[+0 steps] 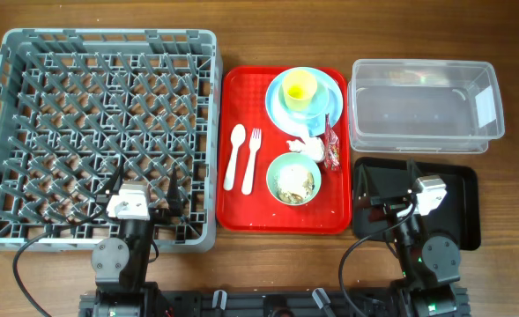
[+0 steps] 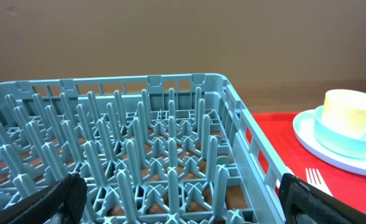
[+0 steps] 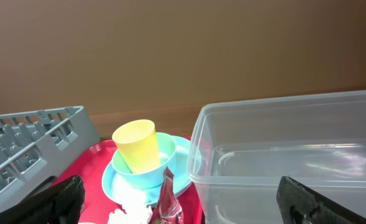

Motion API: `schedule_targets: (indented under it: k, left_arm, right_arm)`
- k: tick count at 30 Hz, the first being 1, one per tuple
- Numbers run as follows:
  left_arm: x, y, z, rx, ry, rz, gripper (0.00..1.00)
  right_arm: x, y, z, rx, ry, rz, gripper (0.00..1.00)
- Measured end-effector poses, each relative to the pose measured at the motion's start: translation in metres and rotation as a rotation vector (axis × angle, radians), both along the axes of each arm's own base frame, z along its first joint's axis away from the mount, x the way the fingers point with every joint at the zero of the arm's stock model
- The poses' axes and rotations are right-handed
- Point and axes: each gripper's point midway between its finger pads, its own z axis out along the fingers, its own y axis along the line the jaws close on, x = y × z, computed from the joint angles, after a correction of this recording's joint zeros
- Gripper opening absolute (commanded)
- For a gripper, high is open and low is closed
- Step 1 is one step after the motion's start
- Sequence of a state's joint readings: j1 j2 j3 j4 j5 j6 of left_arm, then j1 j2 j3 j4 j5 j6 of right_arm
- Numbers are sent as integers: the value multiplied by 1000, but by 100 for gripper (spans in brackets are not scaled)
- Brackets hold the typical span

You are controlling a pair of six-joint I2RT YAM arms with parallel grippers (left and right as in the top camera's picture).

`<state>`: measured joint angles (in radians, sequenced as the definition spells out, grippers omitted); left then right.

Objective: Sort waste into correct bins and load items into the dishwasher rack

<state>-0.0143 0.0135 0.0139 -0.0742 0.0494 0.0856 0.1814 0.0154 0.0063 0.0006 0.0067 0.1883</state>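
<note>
While the left pincer [image 2: 183, 186] hung wide open and empty above its near edge, the grey dishwasher rack [image 1: 109, 37] filled the surface's [image 1: 241, 26] left side. Beside it lay the red tray [image 1: 241, 211], then the clear tub [image 1: 422, 63] and, nearer, the black tray [image 1: 462, 204] under the right pincer [image 3: 181, 185], equally open and empty. On the red tray sat plate [image 1: 274, 101], green bowl [image 1: 271, 176], yellow cup [image 1: 298, 87], spoon [image 1: 234, 157], fork [image 1: 254, 158], napkin [image 1: 305, 146] and wrapper [image 1: 332, 148].

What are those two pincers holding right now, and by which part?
Nothing. The left pincer and the right pincer both stand open and empty.
</note>
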Motion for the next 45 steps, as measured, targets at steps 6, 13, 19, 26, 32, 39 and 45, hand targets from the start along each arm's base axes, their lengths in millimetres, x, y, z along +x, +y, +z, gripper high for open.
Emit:
schedule_targets:
  k: [6, 13, 19, 26, 32, 39, 45]
  left_arm:
    - [1, 1, 22, -33, -92, 8, 100]
    - [-17, -14, 85, -192, -122, -82, 100]
    - [-42, -30, 176, -231, -63, -174, 100]
    - [-24, -56, 224, -311, 411, -270, 100]
    - [25, -85, 250, -446, 628, -396, 100]
    - [35, -97, 193, -580, 960, -384, 100]
    - [27, -94, 115, -606, 1376, -153, 100]
  right_arm:
    - [0, 0, 0, 0, 0, 0, 100]
    - [0, 0, 0, 0, 0, 0, 100]
    - [0, 0, 0, 0, 0, 0, 100]
    - [0, 0, 0, 0, 0, 0, 100]
    - [0, 0, 0, 0, 0, 0, 100]
    - [0, 0, 0, 0, 0, 0, 100]
    - [0, 0, 0, 0, 0, 0, 100]
